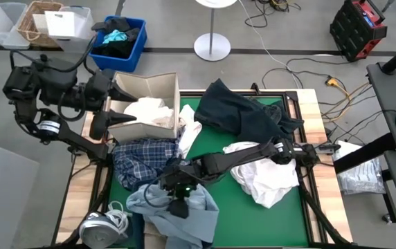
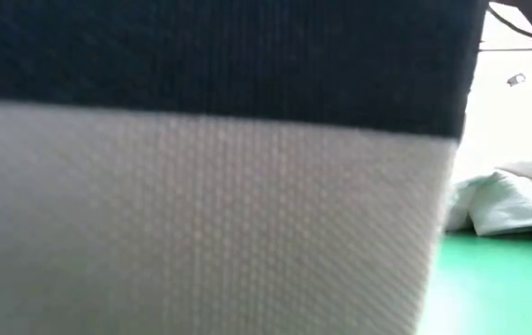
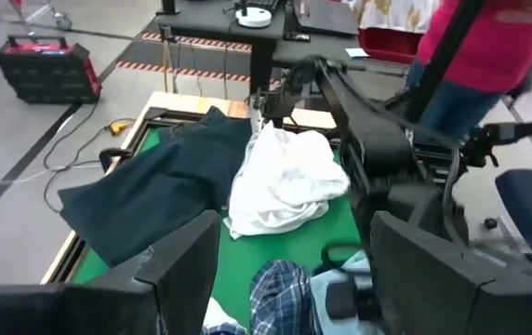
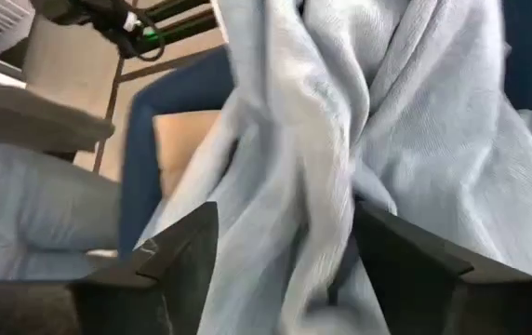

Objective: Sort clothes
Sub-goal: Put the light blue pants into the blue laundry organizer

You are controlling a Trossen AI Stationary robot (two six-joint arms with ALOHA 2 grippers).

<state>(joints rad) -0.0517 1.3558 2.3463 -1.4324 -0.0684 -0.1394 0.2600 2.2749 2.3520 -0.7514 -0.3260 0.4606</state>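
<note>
Clothes lie heaped on the green table (image 1: 226, 207). A light blue garment (image 1: 184, 211) sits at the near left, a blue-white plaid shirt (image 1: 142, 159) beside it, a dark navy piece (image 1: 239, 111) at the far middle, and a white shirt (image 1: 267, 176) at the right. My right gripper (image 1: 178, 206) reaches across from the right and points down into the light blue garment (image 4: 340, 140). It is open, its fingers on either side of a raised fold. My left gripper (image 1: 108, 119) hangs open at the left of a cardboard box (image 1: 149, 86) that holds white clothes (image 1: 149, 111). My right gripper stands over a raised fold (image 4: 312, 223) of the light blue garment, coming from above with its fingers on either side. The cloth lies bunched on the table and rises between the fingers. I cannot tell whether the fingers touch it.
A blue bin (image 1: 137, 48) with a black and teal bundle stands beyond the table's far left. A grey object with a cord (image 1: 101, 225) lies at the near left corner. Cloth close to the low camera (image 2: 210, 186) blocks most of that view. A person (image 3: 498, 46) stands beyond the right edge.
</note>
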